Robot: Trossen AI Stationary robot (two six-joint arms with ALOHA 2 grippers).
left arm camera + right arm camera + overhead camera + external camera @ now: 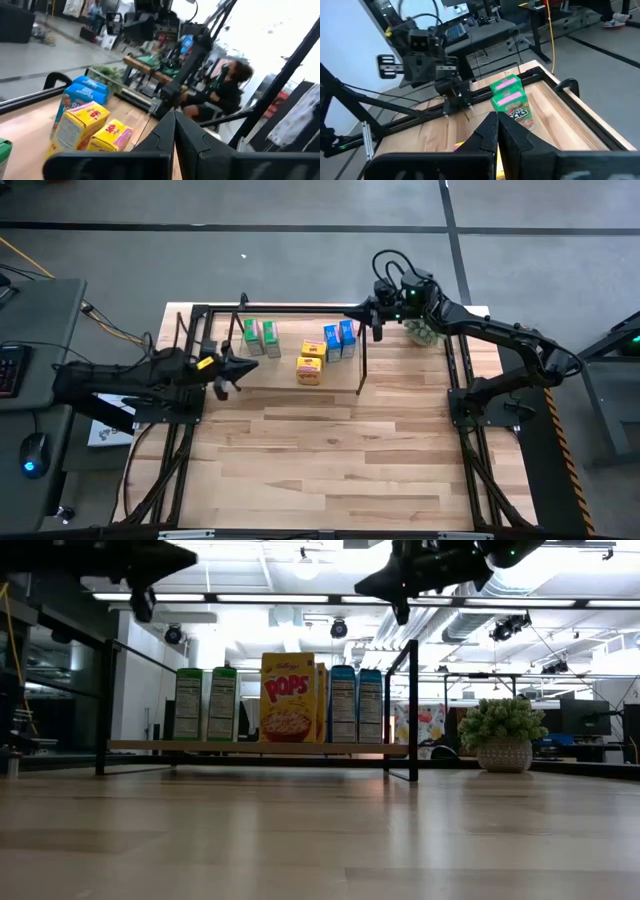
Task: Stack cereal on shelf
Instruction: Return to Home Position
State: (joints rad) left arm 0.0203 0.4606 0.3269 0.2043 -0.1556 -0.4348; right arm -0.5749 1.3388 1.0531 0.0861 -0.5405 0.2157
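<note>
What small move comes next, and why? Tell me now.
Probably draw the right hand back from the shelf toward its resting pose. The green boxes, yellow boxes and blue boxes already stand on the board, and both hands, the left hand included, are shut on nothing, so nothing seems left to place.

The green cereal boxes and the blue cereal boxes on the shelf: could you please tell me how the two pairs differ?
Colour: the green cereal boxes are green, the blue cereal boxes blue. Place: in the high view the green pair stands toward the left end of the shelf, the blue pair further right, with the yellow boxes between them along the shelf. Shared: both pairs stand upright, side by side, and look alike in size.
</note>
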